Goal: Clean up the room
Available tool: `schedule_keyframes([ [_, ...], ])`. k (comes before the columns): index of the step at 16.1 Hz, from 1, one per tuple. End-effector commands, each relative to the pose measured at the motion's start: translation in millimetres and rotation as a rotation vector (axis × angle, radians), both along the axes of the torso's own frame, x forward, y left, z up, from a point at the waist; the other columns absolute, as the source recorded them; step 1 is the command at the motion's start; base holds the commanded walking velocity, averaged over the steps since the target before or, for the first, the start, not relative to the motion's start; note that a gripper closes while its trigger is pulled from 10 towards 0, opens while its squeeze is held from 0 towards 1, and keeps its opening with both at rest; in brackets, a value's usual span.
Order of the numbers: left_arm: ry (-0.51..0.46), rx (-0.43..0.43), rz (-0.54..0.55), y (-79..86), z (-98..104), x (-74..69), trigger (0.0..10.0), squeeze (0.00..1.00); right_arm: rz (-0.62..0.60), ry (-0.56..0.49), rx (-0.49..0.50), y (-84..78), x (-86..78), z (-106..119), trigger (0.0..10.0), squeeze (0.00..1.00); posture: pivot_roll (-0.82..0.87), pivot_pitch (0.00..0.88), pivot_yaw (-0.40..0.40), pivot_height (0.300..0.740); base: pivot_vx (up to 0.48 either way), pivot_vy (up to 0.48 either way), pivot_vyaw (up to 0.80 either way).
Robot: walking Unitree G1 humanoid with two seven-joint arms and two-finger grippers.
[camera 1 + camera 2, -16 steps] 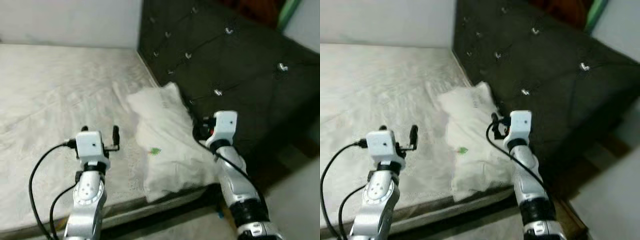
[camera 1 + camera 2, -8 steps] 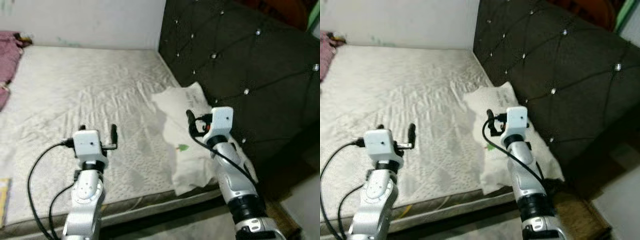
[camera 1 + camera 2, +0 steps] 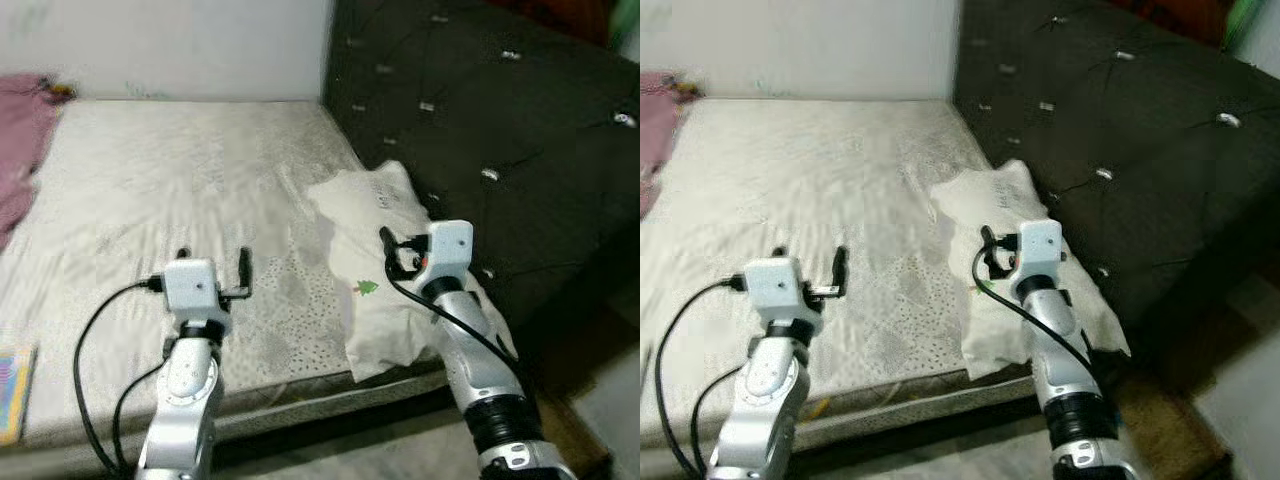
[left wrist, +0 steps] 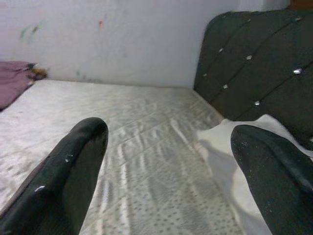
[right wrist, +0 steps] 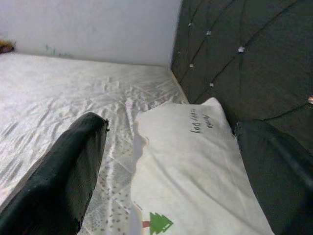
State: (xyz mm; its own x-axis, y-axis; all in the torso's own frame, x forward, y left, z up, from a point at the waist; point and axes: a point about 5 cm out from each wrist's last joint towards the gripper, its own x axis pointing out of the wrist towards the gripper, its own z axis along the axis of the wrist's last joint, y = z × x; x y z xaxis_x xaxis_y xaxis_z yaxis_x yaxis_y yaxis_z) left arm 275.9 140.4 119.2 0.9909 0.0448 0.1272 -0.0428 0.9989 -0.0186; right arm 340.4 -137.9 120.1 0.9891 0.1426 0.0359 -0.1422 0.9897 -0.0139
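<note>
Pillow lies on bed, against headboard, just under my right gripper. Both my fingers pairs spread wide, nothing held. Left gripper over bare mattress. Best lower right fingers onto pillow edge, pinch cloth firmly.

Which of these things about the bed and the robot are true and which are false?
1. The white pillow lies against the dark headboard. True.
2. The right tool is squeezing the pillow. False: it hovers above it, fingers apart, holding nothing.
3. A pink cloth lies at the far left of the mattress. True.
4. The left tool holds a book. False: it is open and empty over the mattress.
5. The pillow has a small green tree print. True.
</note>
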Motion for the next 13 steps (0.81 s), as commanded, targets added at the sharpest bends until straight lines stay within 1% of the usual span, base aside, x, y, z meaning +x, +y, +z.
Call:
schedule_keyframes([
  [1, 0.005, 0.000, -0.001, -0.4, -1, 0.0, 10.0, 0.00, 0.017, -0.010, -0.006, 3.4, 0.9, 2, 10.0, 0.00, -0.04, 0.035, -0.108, 0.740, 0.000, 0.000, 0.80],
  [4, 0.002, 0.004, -0.005, -1.4, 0, 1.1, 10.0, 0.00, 0.017, 0.014, -0.002, 4.0, 2.2, -1, 10.0, 0.00, -0.04, 0.028, -0.109, 0.740, 0.000, 0.000, 0.00],
  [8, 0.001, 0.011, -0.001, 0.0, -1, 1.9, 10.0, 0.00, 0.034, 0.034, -0.021, 10.7, 4.3, -4, 10.0, 0.00, -0.03, 0.019, -0.113, 0.740, 0.000, 0.000, 0.00],
  [13, -0.008, 0.017, 0.015, 2.6, 2, 4.1, 10.0, 0.00, 0.069, 0.023, -0.022, 18.2, 5.9, -1, 10.0, 0.00, -0.03, 0.012, -0.116, 0.740, 0.000, 0.000, 0.00],
])
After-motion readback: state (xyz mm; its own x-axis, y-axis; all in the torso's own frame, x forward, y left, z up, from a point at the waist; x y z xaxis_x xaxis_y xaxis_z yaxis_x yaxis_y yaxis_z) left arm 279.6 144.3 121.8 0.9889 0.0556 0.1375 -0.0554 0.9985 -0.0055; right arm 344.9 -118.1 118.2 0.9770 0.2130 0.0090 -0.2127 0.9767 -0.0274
